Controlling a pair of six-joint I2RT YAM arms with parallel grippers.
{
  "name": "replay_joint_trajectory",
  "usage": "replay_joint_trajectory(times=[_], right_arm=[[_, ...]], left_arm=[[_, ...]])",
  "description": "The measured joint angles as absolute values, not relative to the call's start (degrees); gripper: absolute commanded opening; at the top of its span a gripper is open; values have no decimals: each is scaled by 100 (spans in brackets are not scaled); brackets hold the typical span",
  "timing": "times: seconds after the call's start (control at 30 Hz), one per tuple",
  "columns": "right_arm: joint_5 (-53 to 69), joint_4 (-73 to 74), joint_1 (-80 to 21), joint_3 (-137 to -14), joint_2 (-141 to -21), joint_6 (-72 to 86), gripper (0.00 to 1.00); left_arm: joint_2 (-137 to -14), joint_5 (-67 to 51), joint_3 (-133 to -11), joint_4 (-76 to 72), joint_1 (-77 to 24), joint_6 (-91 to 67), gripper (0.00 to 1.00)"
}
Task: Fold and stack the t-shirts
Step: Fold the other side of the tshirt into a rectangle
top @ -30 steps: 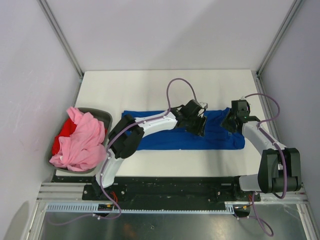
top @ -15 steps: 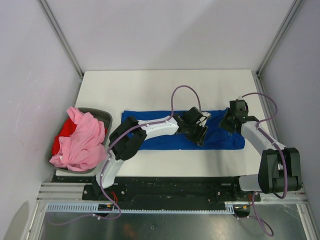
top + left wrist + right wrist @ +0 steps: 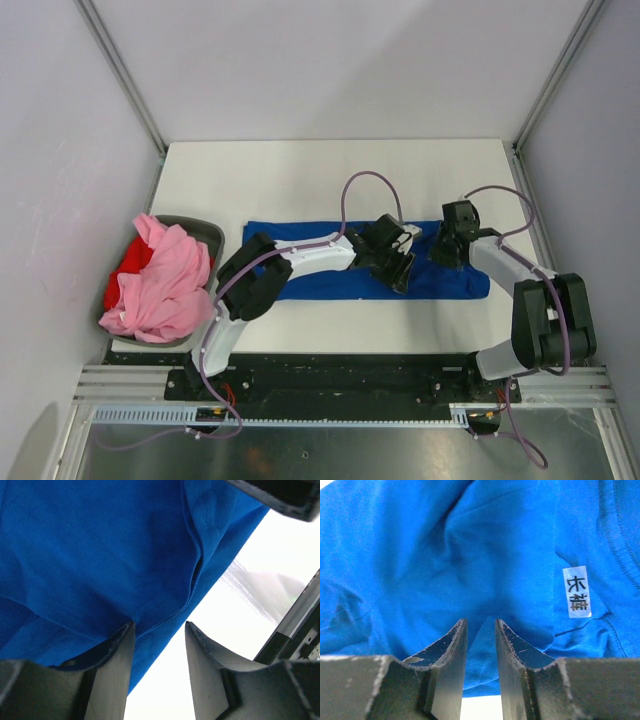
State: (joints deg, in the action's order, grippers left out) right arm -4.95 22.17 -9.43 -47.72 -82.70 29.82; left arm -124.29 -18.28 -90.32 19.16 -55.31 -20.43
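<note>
Now, after small shifts, the blue t-shirt has its hem between the half-open, empty left fingers, while the nearly closed right fingers are over the cloth, not yet pinching it.

I get an evenly lit, sharp overhead view with faint shadows. In my left wrist view the tabletop glares white at right.

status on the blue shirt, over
Left gripper open, straddling the blue t-shirt's near edge. Right gripper jaws narrow over bunched cloth, not yet gripping. Pink t-shirt and red t-shirt heaped in bin. Nothing in the way.
</note>
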Motion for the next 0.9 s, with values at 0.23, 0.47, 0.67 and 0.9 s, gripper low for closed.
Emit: replay_joint_trajectory(times=[0.23, 0.47, 0.67, 0.9], right_arm=[[-840, 2582, -954, -4766, -8460, 2985, 32], [-985, 2912, -943, -4377, -7747, 3046, 33], [-978, 3247, -937, -4073, -7076, 3192, 33], [-969, 3350, -1002, -4047, -5992, 3450, 34]], left_arm=[[-12396, -1826, -8962, 1852, -5531, -2040, 50], [-12385, -1824, -8945, 1848, -5531, -2043, 50], [-12372, -1820, -8934, 1850, -5531, -2045, 50], [-12335, -1822, -8932, 1898, -5531, -2047, 50]])
